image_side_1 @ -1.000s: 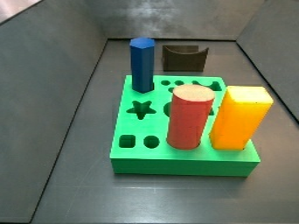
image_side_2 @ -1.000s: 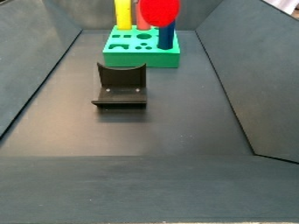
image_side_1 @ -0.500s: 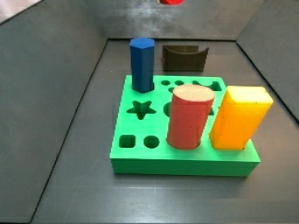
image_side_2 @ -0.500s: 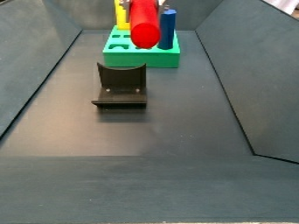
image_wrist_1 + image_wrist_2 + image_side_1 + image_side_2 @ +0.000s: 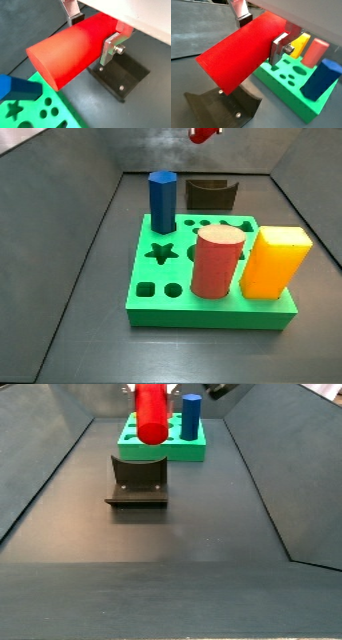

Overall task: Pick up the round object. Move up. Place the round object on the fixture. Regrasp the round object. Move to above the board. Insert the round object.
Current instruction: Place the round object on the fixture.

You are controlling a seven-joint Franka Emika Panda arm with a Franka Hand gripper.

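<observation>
My gripper (image 5: 93, 31) is shut on the round object (image 5: 75, 49), a glossy red cylinder held across the silver fingers; it also fills a wrist view (image 5: 244, 49). It hangs in the air above the fixture (image 5: 138, 482), as a side view shows the peg (image 5: 151, 412) over it. In a side view only its tip (image 5: 202, 134) shows at the top edge, above the fixture (image 5: 211, 194). The fixture also shows below the peg in both wrist views (image 5: 123, 75) (image 5: 221, 107). The green board (image 5: 201, 278) lies beside it.
On the board stand a blue hexagonal peg (image 5: 162, 202), a wide brick-red cylinder (image 5: 217, 261) and a yellow-orange block (image 5: 275, 260). Star and round holes (image 5: 162, 253) are open. Grey walls (image 5: 267, 454) slope up around the dark floor.
The round object, held in the gripper, has come down and over the fixture; it now shows lower in a side view and its tip shows lower in the other.
</observation>
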